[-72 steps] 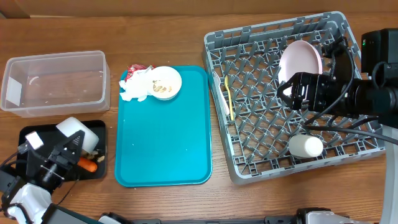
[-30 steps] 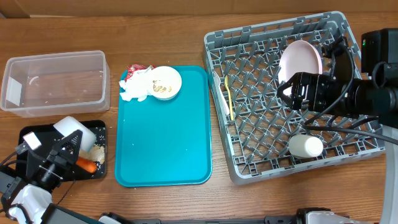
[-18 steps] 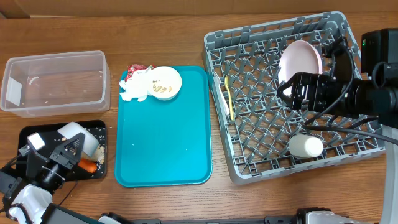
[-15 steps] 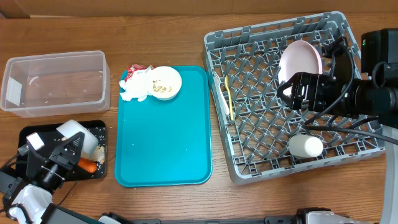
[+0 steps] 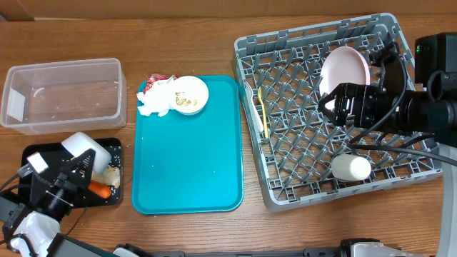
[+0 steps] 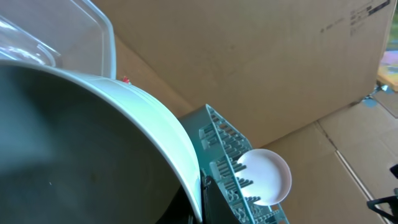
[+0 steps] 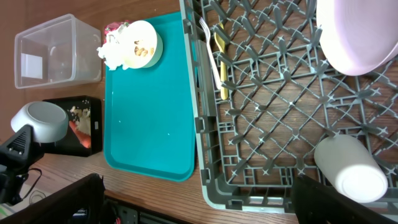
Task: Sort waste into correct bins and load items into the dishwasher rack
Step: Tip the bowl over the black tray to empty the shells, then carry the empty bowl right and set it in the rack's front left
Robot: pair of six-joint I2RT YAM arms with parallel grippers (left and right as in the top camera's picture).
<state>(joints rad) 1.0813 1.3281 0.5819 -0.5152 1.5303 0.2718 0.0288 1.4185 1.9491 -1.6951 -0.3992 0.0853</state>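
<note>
Two claws work here. The left claw (image 5: 83,166) is clamped on the rim of a white bowl (image 5: 87,146), which is tipped over the black tray (image 5: 36,153) just left of the teal tray (image 5: 189,164). A carrot (image 5: 98,189) and beige scraps (image 5: 111,175) lie in that black tray.

The right claw (image 5: 334,107) gapes wide and grips nothing. It hangs above the dishwasher rack (image 5: 246,53), right of the teal tray, where the pink plate (image 5: 346,68), yellow cutlery (image 5: 263,111) and cup (image 5: 350,168) rest.

At the teal tray's far left corner sit a second bowl (image 5: 190,94), the napkin (image 5: 153,101) and the red wrapper (image 5: 156,78). The clear tub (image 5: 14,100) stands left of the teal tray on the counter (image 5: 178,43).
</note>
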